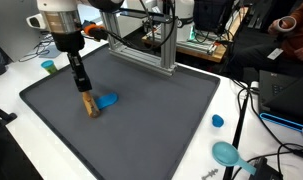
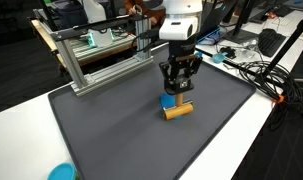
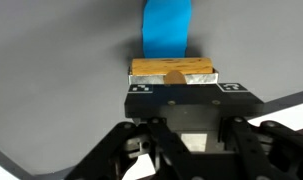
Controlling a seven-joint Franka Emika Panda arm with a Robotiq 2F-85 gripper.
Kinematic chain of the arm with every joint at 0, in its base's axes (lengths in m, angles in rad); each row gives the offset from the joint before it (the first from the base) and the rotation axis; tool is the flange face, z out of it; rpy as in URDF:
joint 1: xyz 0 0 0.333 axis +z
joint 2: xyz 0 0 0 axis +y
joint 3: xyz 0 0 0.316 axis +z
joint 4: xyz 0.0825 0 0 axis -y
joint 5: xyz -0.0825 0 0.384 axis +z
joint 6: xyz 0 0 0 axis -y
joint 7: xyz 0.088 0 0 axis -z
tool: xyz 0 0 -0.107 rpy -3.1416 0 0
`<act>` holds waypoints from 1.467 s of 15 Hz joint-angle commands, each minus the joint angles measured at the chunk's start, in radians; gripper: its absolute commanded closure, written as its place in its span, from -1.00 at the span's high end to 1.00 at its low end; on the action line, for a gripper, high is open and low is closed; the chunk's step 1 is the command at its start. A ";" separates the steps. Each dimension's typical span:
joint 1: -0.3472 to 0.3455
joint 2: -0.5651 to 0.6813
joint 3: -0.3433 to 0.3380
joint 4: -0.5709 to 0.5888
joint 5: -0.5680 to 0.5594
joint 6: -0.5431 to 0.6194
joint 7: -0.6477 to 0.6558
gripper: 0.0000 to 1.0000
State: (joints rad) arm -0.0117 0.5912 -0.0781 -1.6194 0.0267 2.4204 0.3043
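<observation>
holding wooden roller (image 3: 171,69) tight in gripper (image 2: 176,98), resting on mat (image 1: 151,120) against blue block (image 3: 168,28) at far side. could shove blue block if dragged; could slip or twist out given shallow grip.

The roller (image 3: 172,70) sits between the fingers (image 3: 143,89), down on the mat (image 1: 161,110); the slab (image 3: 168,27) lies on the mat just beyond the fingers, touching the roller's far side; the mat lies on the desk (image 2: 21,112); the frame (image 1: 141,45) stands behind the fingers along the mat's edge; a cap (image 1: 217,121) lies on the desk, off the mat, well apart from the fingers.
</observation>
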 commanded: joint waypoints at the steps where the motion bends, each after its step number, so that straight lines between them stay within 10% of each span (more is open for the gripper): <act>1: -0.002 0.096 -0.013 0.070 0.010 0.051 0.013 -0.57; 9: -0.024 -0.134 0.078 -0.121 0.003 0.065 -0.272 -0.57; 22: -0.010 -0.279 0.113 0.039 -0.075 -0.742 -0.756 -0.57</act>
State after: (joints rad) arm -0.0211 0.2965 0.0240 -1.6344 0.0010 1.8005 -0.3638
